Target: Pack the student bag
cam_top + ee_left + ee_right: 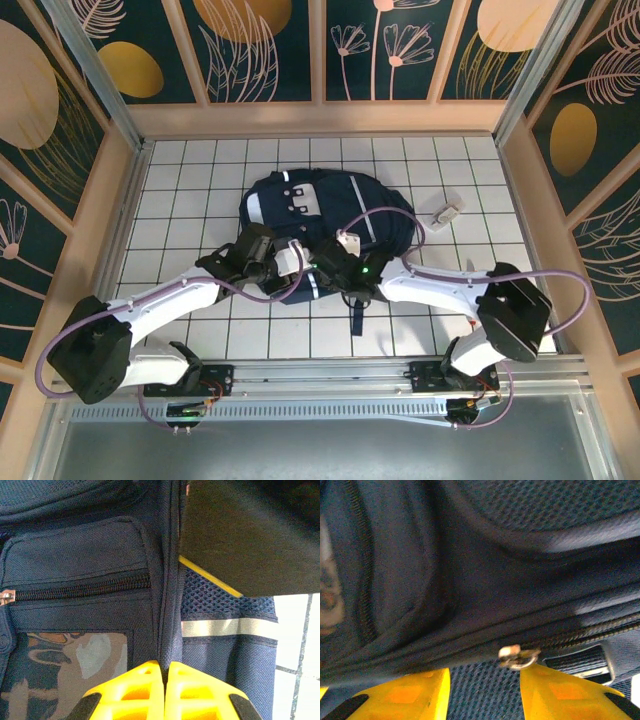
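The student bag (322, 212) is a navy-blue backpack lying flat in the middle of the tiled table, and both grippers meet at its near edge. My left gripper (291, 262) is shut, its yellow fingers (145, 690) pinching a raised seam fold of the bag (90, 555) beside a zipped pocket and a reflective stripe (227, 627). My right gripper (327, 258) stands open. Its yellow fingers (555, 695) are well apart under the bag's zipper line, with blue mesh (482, 682) showing between them. A metal zipper pull (517, 656) sits just above the right-hand fingertip.
A small white object (447, 212) lies on the tiles to the right of the bag. A dark strap (355, 318) trails from the bag toward the near edge. Wooden walls (120, 200) fence the table on three sides. The right arm's dark body (250, 530) looms close over the bag.
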You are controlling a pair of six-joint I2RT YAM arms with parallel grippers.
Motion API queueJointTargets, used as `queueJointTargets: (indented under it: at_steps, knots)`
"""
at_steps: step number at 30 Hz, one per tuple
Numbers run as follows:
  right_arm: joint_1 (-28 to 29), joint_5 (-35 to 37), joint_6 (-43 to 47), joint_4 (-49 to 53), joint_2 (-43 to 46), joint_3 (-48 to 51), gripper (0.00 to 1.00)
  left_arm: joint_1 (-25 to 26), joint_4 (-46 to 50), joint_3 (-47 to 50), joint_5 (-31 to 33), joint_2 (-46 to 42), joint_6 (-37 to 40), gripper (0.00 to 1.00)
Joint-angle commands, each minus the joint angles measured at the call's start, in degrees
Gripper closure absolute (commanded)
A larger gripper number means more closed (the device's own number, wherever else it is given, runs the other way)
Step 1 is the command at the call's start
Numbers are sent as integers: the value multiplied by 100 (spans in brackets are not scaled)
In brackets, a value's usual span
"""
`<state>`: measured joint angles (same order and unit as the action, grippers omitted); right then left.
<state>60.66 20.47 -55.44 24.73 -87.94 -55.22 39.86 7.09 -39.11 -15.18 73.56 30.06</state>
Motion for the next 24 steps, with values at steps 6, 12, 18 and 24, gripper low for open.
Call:
queueJointTargets:
  at_steps: [6,12,18,24]
  knots:
    - [26,1164,-188,974,-184,-437,54,-2,180,-215,-507,-89,11,100]
    - [-113,966,144,934,-76,-289,62,4,313,-257,-418,-44,87,100]
    - [-194,833,407,1084,57,-415,68,-2,319,-240,-324,-14,122,100]
    - [-334,477,898,1167,220,-538,60,5,354,-255,-276,44,149,100]
